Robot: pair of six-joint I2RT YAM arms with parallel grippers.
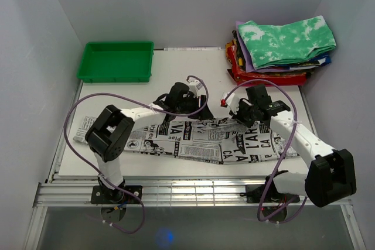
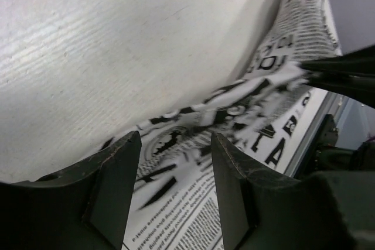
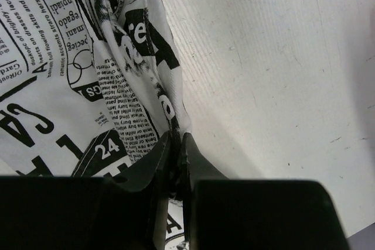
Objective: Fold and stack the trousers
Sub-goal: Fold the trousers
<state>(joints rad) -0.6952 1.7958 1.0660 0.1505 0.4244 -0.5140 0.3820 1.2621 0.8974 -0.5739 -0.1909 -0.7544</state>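
trousers (image 3: pixel 88 86) inside right claw (image 3: pixel 177 143)

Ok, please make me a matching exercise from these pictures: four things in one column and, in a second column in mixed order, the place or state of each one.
Column one
1. green tray
2. trousers
3. left hand
4. right hand

Column two
A. shut on the far edge of the printed cloth
B. at the far left corner of the table
C. open, fingers apart over the cloth
D. lying lengthwise across the table, between the two arms

Right pairs: 1-B, 2-D, 3-C, 4-A
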